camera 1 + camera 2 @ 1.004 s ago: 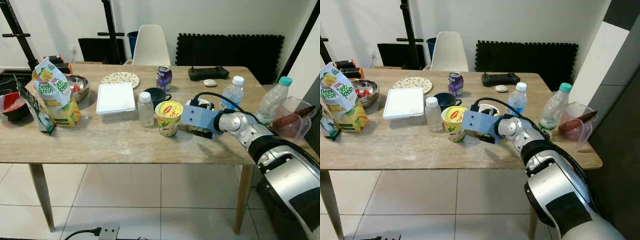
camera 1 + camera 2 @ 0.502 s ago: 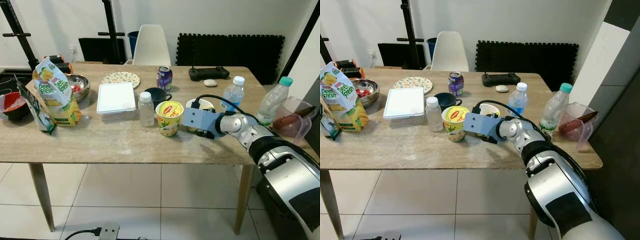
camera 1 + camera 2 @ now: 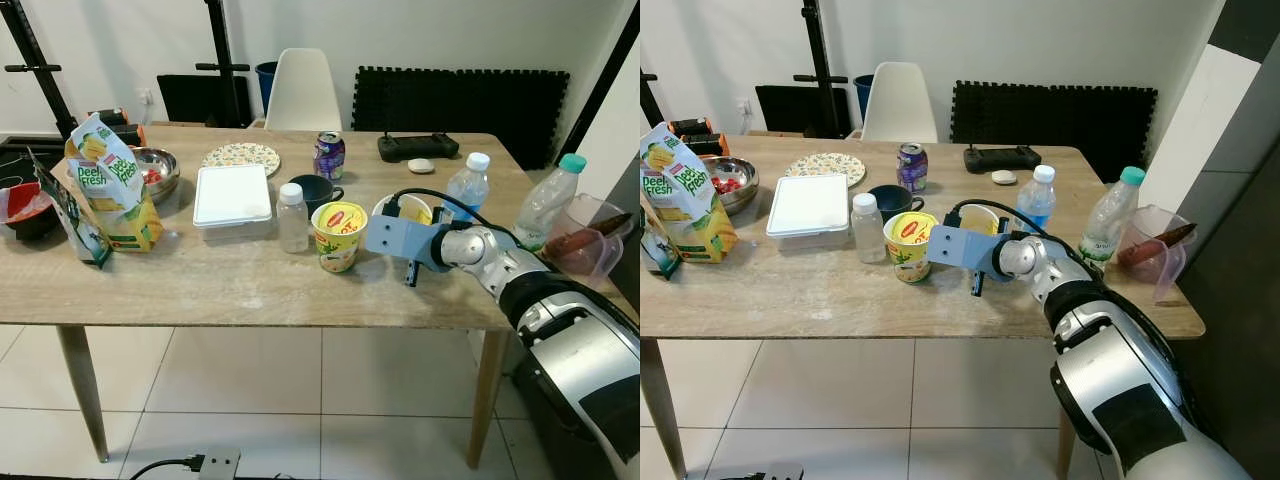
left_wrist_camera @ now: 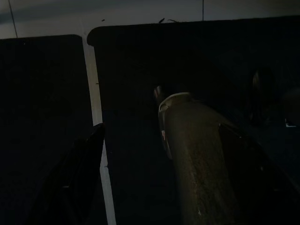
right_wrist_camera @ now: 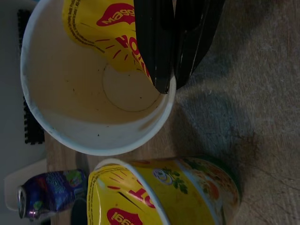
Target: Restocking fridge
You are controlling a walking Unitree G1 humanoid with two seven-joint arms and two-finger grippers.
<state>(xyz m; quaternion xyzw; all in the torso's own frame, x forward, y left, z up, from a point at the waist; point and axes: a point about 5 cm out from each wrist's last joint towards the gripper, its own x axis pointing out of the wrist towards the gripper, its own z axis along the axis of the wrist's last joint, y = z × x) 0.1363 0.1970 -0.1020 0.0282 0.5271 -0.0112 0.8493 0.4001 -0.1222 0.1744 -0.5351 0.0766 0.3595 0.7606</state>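
Moved: since a second ago the open white paper noodle cup (image 3: pixel 402 209) has stayed about where it was, and the right gripper has shifted only slightly.
Right gripper: the right gripper (image 5: pixel 165 82) is held low over the wooden table (image 3: pixel 250 290); its fingers are pinched shut on that cup's rim and peeled yellow lid.
Arm pose: the forearm is stretched toward ten o'clock.
Neighbour: a sealed yellow noodle cup (image 3: pixel 338 236) is stood just beside, at nine o'clock.
Farther: a purple drink can (image 3: pixel 328 155) is seen at eleven o'clock.
Left gripper: the left gripper (image 4: pixel 161 131) is hung idle in shade.
Progress: judged early; one cup is gripped, other goods are left on the table, and nothing has been stowed.
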